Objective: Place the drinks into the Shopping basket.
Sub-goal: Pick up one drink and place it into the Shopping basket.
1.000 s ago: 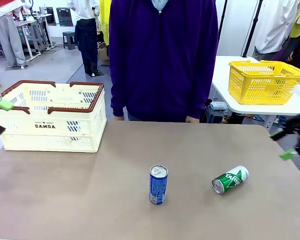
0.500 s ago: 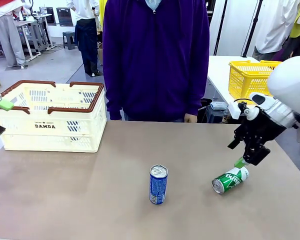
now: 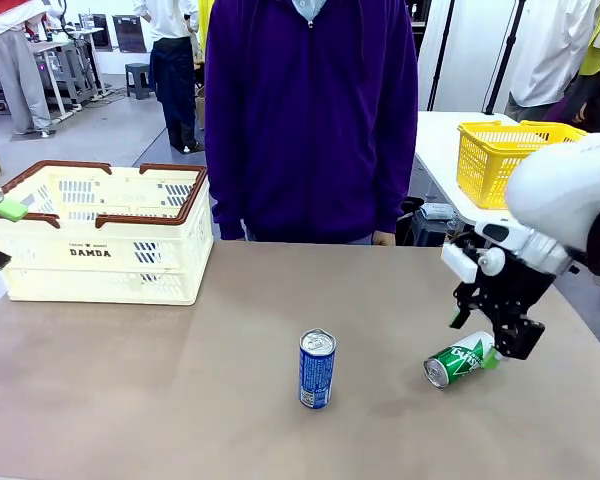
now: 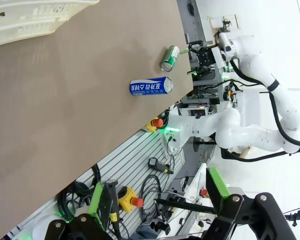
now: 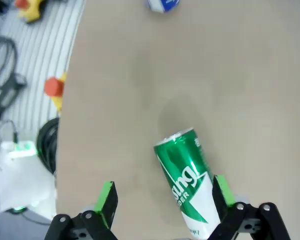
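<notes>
Table (image 3: 180, 380): a plain brown top that ran across the lower half of the front view.
Shopping basket (image 3: 100, 262): stood on the table at the upper left of the front view; cream slotted walls, brown rim and handles, "DAMDA" printed on the side that faced the camera.
Blue can (image 3: 317, 369): stood upright at the lower centre of the front view, silver top up, well apart from the basket and apart from the other can.
Green can (image 5: 187, 175): lay on its side on the table, at the lower right of the front view, with its silver top turned toward the lower left of that frame.
Right end effector (image 5: 164, 191): was open, low over the table, with its two fingers astride the white-lettered end of the green can. In the right wrist view the can sat between the green pads, closer to the one at the lower right. Whether that pad touched the can could not be told.
Left end effector (image 4: 155, 182): was open and held nothing. It was at the far left edge of the front view, beside the basket.
Person (image 3: 310, 120): stood at the far side of the table, upper centre of the front view, in a purple jacket.
Yellow basket (image 3: 525, 160): sat on a white side table at the upper right.
</notes>
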`<state>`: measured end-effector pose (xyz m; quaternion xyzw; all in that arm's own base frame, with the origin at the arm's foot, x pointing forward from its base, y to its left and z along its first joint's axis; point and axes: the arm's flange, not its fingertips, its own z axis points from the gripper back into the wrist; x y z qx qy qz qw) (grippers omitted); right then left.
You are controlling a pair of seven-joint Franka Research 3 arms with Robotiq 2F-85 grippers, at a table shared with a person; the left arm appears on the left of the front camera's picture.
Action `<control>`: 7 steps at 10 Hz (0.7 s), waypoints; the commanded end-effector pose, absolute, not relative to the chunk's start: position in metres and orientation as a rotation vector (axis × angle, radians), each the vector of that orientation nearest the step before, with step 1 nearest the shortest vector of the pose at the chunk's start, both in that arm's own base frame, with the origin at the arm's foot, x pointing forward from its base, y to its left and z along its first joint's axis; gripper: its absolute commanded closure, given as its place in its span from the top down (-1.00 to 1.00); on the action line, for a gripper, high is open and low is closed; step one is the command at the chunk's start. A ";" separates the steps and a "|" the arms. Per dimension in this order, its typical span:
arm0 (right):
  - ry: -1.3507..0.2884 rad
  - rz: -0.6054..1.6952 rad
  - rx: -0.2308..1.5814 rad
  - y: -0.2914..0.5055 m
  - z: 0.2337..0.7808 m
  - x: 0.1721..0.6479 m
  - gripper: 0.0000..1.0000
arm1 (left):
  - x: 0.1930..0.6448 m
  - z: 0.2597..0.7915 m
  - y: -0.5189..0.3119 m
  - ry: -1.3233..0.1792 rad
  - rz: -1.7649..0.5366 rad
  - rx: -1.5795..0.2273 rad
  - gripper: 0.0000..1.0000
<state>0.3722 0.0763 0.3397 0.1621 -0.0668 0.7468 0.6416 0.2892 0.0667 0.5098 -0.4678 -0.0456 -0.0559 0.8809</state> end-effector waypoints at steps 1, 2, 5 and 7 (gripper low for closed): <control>-0.089 1.786 0.318 0.075 0.329 0.389 1.00 | 0.289 0.511 0.065 -0.100 -0.109 -0.991 1.00; -0.082 1.806 0.282 0.079 0.318 0.388 1.00 | 0.289 0.511 0.065 -0.100 -0.109 -0.991 1.00; -0.108 1.853 0.259 0.080 0.284 0.388 1.00 | 0.289 0.511 0.065 -0.100 -0.109 -0.991 1.00; -0.089 1.855 0.259 0.078 0.274 0.389 1.00 | 0.289 0.511 0.065 -0.100 -0.109 -0.991 1.00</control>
